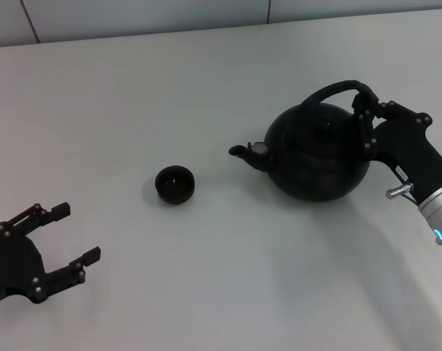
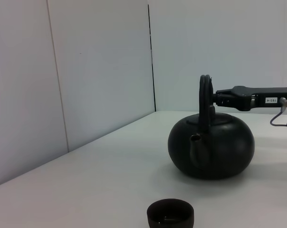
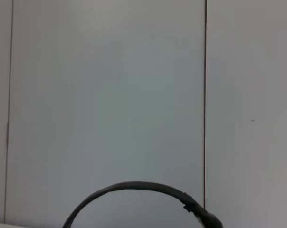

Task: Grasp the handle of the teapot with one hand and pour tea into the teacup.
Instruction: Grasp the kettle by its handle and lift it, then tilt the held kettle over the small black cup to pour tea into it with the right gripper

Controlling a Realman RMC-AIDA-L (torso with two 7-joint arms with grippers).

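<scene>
Grasp step: right pincer [image 1: 365, 110] looks clamped on the matte-black round teapot's [image 1: 320, 153] arched handle [image 1: 331, 91]; next, lift and tip toward the tiny dark teacup [image 1: 175, 184]. Left pincer [image 1: 64, 238] idles wide open.

Right gripper [image 1: 365, 110] fingers' closure on handle [image 1: 331, 90] unclear.

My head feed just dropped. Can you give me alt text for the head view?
The right end effector is at the rear of the handle of the teapot, which sits upright on the white table, spout toward the teacup. The left end effector rests open, near left, apart from both.
</scene>
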